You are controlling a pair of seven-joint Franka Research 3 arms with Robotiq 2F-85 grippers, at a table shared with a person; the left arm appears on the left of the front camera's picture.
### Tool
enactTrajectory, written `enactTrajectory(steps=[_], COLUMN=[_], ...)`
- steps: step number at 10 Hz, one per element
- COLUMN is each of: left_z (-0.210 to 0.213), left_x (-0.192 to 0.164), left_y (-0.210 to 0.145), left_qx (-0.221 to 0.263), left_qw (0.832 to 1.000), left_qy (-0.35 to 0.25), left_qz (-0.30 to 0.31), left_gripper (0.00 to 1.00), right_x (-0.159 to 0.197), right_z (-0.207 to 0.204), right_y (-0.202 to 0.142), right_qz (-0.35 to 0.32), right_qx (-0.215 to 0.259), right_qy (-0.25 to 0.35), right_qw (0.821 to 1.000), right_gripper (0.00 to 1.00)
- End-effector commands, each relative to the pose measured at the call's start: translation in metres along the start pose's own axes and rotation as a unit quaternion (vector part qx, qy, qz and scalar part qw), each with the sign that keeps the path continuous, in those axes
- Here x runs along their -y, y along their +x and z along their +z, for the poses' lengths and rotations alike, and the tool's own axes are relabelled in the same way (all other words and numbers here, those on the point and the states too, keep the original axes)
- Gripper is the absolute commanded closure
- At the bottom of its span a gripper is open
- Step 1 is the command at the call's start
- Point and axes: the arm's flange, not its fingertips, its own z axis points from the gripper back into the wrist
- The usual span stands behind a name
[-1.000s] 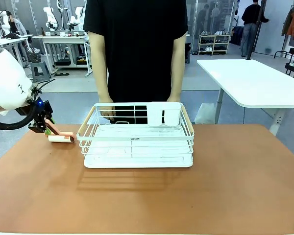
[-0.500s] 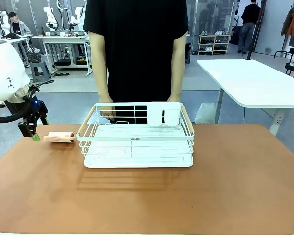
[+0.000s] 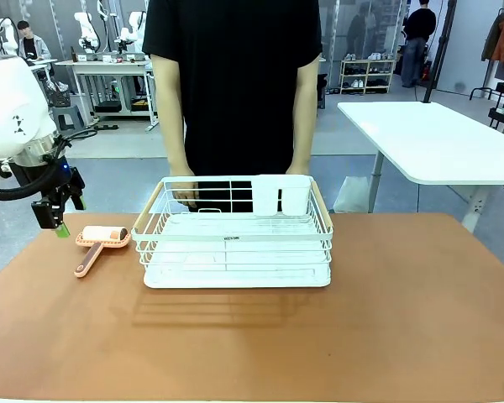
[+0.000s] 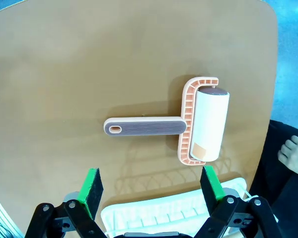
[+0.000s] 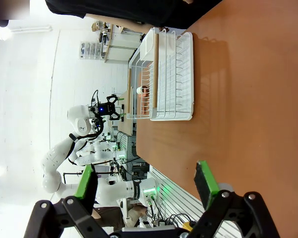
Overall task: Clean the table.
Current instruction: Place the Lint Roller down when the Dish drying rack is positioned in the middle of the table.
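- Surface (image 3: 403,319): terracotta top with rounded corners, fills the near half of the front view; person stands at its far edge, hands (image 3: 183,191) down behind the rack.
- White wire dish rack (image 3: 235,243) sits mid-surface, wooden side handles, white cutlery caddy (image 3: 281,196) in its far right corner.
- Lint roller (image 3: 101,241), peach frame and handle with a white roll, lies flat on the surface just left of the rack, handle pointing toward the robot's side and to the left.
- Left pincer (image 3: 57,220): jaws wide, gripping nothing, off the surface above its far left corner, up and left of the roller, not touching it.
- Left wrist view: the roller (image 4: 188,121) lies between and beyond the green pads (image 4: 91,186), well apart from them; rack edge (image 4: 174,215) shows low between the fingers.
- Right pincer (image 5: 144,186): jaws wide, nothing between them, over the surface (image 5: 248,99) on the robot's side, well apart from the rack (image 5: 171,74).
- Second, white-topped table (image 3: 437,138) stands behind right, off the work area.
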Motion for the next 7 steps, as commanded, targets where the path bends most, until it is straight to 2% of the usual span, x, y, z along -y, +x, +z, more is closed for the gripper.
enactTrajectory(steps=[1,7], left_z=[-0.0023,-0.0023], left_x=[-0.0029,-0.0029], left_y=[0.0015,0.0015], left_qx=[0.000,0.000], left_qw=[1.000,1.000], left_qy=[0.000,0.000], left_qz=[-0.002,-0.002], left_gripper=[0.00,0.00], right_x=[-0.0025,-0.0025], right_z=[-0.0002,-0.0002], right_y=[-0.0013,-0.0013], right_qz=[0.003,0.003], right_qx=[0.001,0.001], right_qy=[0.005,0.005], right_qw=[1.000,1.000], right_gripper=[0.00,0.00])
